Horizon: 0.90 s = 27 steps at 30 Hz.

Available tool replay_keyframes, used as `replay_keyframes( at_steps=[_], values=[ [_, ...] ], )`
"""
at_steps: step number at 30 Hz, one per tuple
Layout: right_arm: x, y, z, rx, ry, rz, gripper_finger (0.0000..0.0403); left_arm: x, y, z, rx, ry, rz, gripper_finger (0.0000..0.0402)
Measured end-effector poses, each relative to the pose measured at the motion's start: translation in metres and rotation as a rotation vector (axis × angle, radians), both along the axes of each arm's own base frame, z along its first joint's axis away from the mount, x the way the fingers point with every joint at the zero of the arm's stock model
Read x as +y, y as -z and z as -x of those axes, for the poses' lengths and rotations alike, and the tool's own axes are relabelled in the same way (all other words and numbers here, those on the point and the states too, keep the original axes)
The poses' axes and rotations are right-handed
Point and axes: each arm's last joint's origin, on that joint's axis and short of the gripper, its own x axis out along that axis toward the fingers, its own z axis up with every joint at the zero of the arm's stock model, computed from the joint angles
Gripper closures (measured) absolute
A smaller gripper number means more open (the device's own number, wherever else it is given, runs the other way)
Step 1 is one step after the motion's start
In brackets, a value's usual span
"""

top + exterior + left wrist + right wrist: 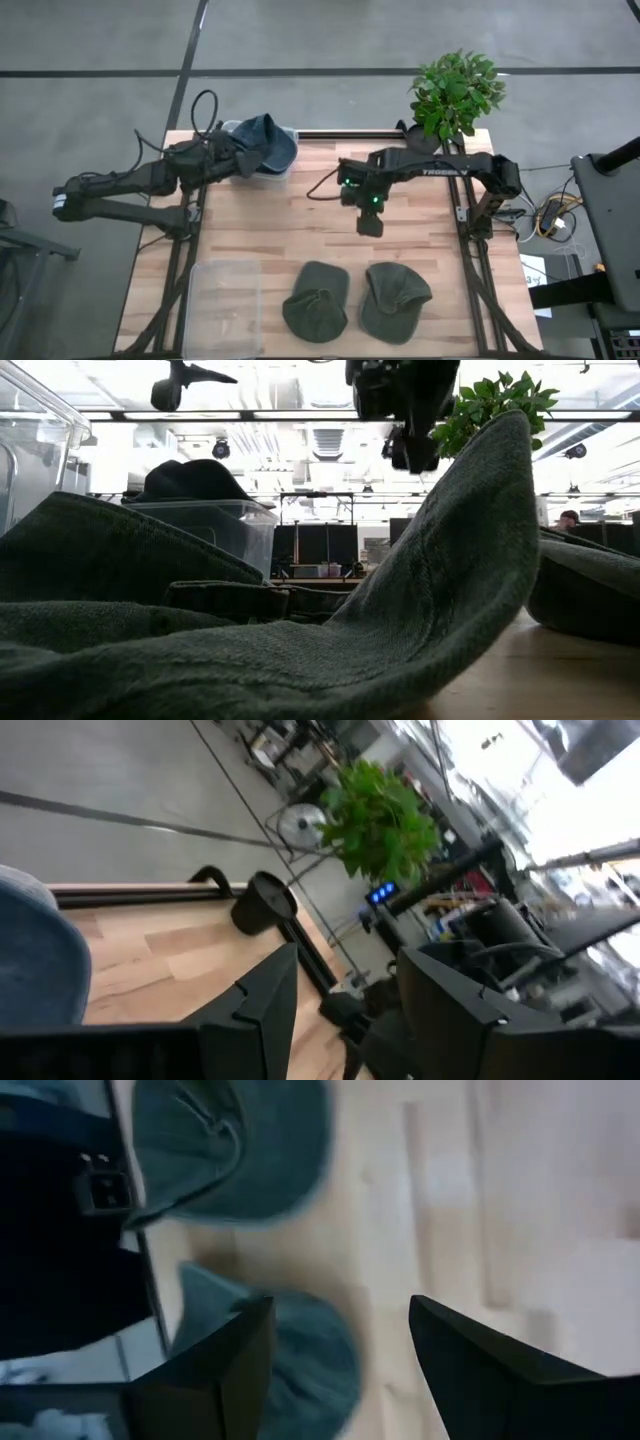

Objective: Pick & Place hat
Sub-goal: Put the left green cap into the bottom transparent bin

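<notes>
A blue hat (266, 143) lies on top of a clear bin (287, 163) at the table's far edge, spilling over its rim; the low view shows it as a dark mound (190, 478). My left gripper (237, 157) is open right beside it on its left side; in the wrist view the blue hat (35, 960) sits outside the fingers of my left gripper (345, 970). Two green hats (317, 300) (395, 299) rest flat near the table's near edge. My right gripper (370, 222) hangs open above mid-table, fingers pointing down, beyond the green hats (290, 1365) (235, 1150).
A clear shallow tray (222, 305) lies at the near left corner. A potted plant (455, 92) stands at the far right corner. Bare wood (280, 225) lies between the bin and the green hats. One green hat (430, 590) fills the low view's foreground.
</notes>
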Motion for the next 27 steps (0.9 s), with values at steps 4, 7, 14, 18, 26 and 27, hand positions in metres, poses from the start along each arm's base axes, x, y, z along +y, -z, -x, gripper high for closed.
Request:
replay_keyframes(
  at_steps=[4, 7, 14, 18, 26, 27],
  values=[
    [0.006, 0.029, -0.006, -0.035, 0.06, -0.046, 0.0179, 0.0, 0.002, -0.003, 0.014, 0.007, -0.004, 0.0236],
    [0.007, 0.048, -0.008, -0.032, 0.145, -0.153, 0.0179, 0.0, 0.002, -0.004, 0.018, 0.007, -0.003, 0.0236],
    [0.015, 0.08, -0.004, 0.055, 0.328, -0.282, 0.0179, 0.0, 0.002, -0.004, 0.029, 0.008, -0.026, 0.0236],
    [0.02, 0.096, 0.003, 0.128, 0.385, -0.341, 0.0179, 0.001, 0.002, -0.004, 0.03, 0.007, -0.026, 0.0236],
    [0.039, 0.11, 0.002, 0.1, 0.413, -0.427, 0.0179, 0.001, 0.002, -0.004, 0.029, 0.007, -0.025, 0.0236],
    [0.04, 0.111, 0.001, 0.099, 0.429, -0.439, 0.0179, 0.001, 0.002, -0.004, 0.029, 0.007, -0.025, 0.0236]
  ],
)
